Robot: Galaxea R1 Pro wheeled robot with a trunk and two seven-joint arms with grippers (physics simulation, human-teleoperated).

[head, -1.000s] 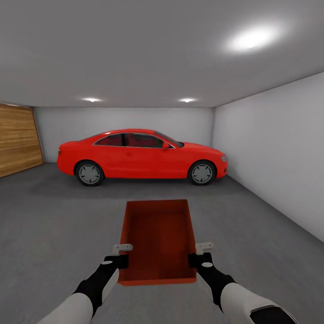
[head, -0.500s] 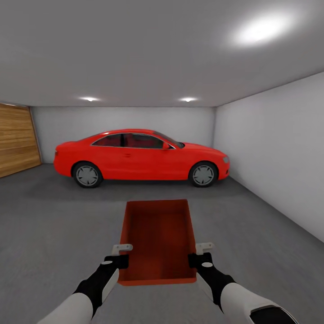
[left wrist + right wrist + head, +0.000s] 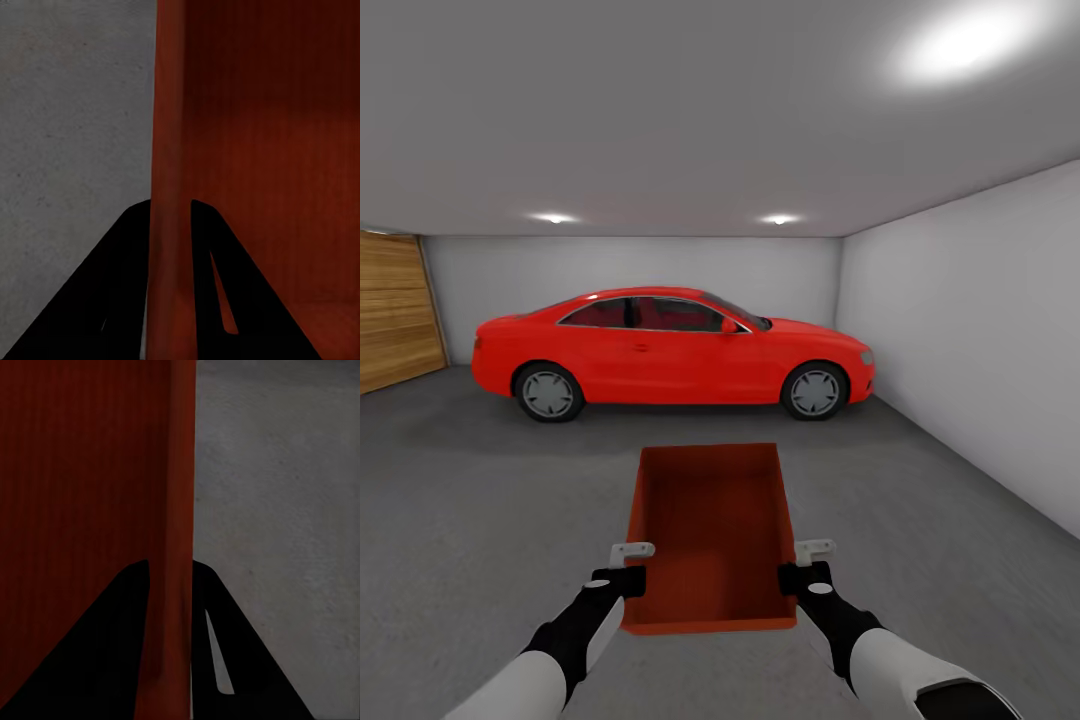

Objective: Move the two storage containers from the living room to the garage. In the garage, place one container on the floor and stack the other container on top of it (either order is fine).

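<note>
I hold one red-orange storage container (image 3: 710,530) level in front of me, above the garage floor (image 3: 480,500). My left gripper (image 3: 628,566) is shut on its left wall, and my right gripper (image 3: 800,564) is shut on its right wall. In the left wrist view the thin wall (image 3: 166,225) runs between the two dark fingers (image 3: 112,300). The right wrist view shows the other wall (image 3: 174,585) pinched between the fingers (image 3: 225,660) in the same way, with grey concrete beside it. The container is empty.
A red car (image 3: 670,350) is parked across the far end of the garage. A plank door (image 3: 395,310) stands at the left and a plain white wall (image 3: 980,350) runs along the right. Grey concrete stretches between me and the car.
The whole view has shifted: the car looks a little larger and spreads wider, and the plank door has slid leftward. The container and both grippers keep the same place in the picture.
</note>
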